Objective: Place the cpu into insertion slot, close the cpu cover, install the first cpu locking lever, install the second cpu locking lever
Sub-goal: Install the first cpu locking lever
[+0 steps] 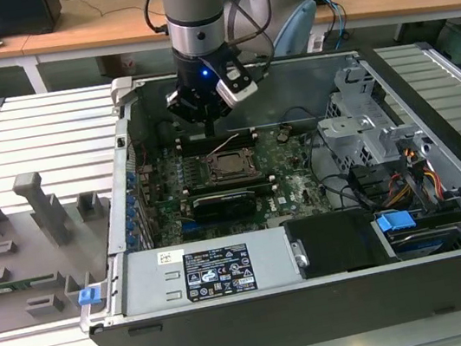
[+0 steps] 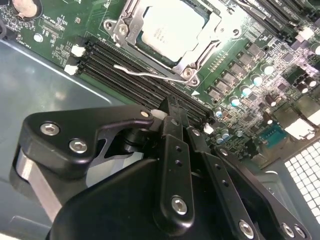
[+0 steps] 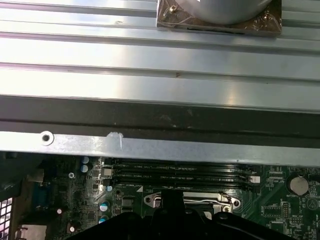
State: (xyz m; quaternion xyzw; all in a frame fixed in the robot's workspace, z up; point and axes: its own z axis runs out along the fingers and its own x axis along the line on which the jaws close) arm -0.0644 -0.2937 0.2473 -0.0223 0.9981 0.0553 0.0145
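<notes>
The open computer case (image 1: 307,213) is seen from above and in front in the exterior view; the motherboard (image 2: 240,65) is viewed close-up in both wrist views.

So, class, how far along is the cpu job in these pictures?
Done: the cpu is seated and the cover lies down around it. In hand: the gripper hovers by the socket's edge, nearest a wire lever that looks unlatched and sticks up in the exterior view. Left: locking the levers; the second lever's state can't be told.
</notes>
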